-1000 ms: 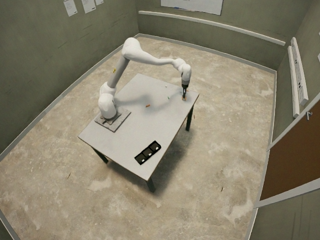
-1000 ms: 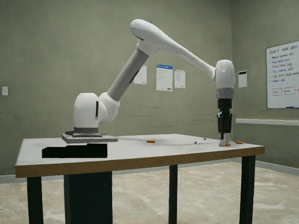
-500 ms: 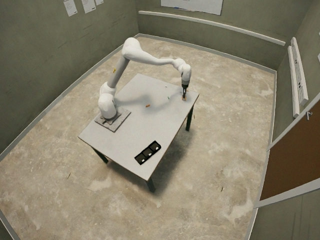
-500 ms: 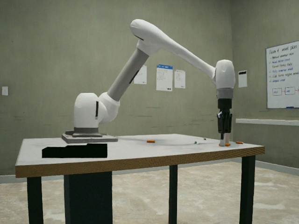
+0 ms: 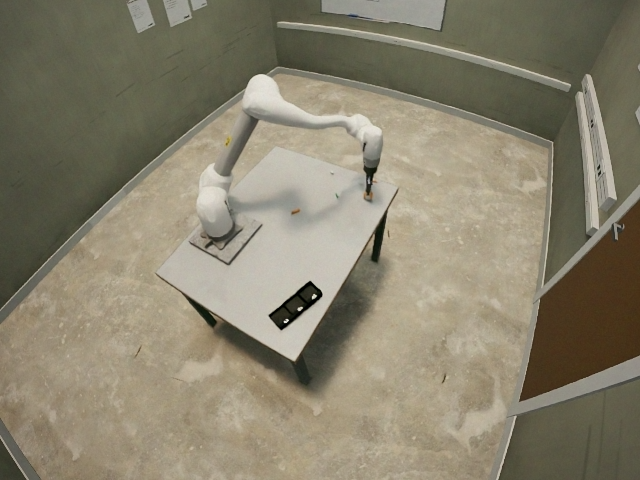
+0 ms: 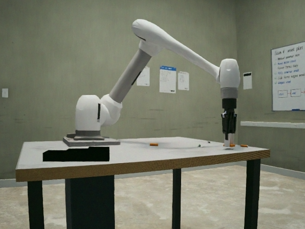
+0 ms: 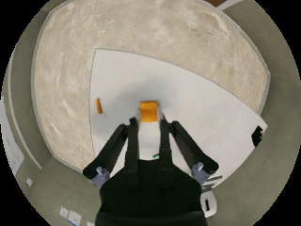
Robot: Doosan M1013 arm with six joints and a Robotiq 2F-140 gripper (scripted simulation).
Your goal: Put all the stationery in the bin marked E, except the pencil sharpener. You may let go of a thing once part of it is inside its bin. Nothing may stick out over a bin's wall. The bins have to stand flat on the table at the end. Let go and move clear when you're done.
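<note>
1. Tool (image 5: 368, 196) (image 6: 228, 145) (image 7: 149, 111), pointing straight down; its fingers are partly open, closed against opposite sides of the orange block.
2. Orange block (image 6: 231, 145) (image 7: 149, 111), the landmark; held slightly above the bench (image 5: 310, 248) (image 6: 147, 157) (image 7: 202, 118). Its exact kind cannot be told.
3. Orange stick (image 5: 374, 181) (image 6: 244, 145) (image 7: 99, 105), lying near the block, apart from it.
4. Small green item (image 5: 337, 195) (image 6: 199, 145) (image 7: 156, 155), on the base side of the block; too small to identify.
5. Small pale item (image 5: 331, 172), farther from the block than the green one.
6. Orange piece (image 5: 295, 211) (image 6: 154, 144), farther still from the block, toward the arm's base.
7. Black bins (image 5: 290, 305) (image 6: 76, 154) (image 7: 257, 136), three joined in a row, well apart from the block; their white letters cannot be read.

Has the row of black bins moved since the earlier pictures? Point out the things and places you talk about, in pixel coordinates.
No. In the top view, the black bins (image 5: 287, 310) (image 6: 76, 155) (image 7: 257, 136) keep the same place against the edges of the table (image 5: 222, 289) (image 6: 147, 168) (image 7: 212, 104).
</note>
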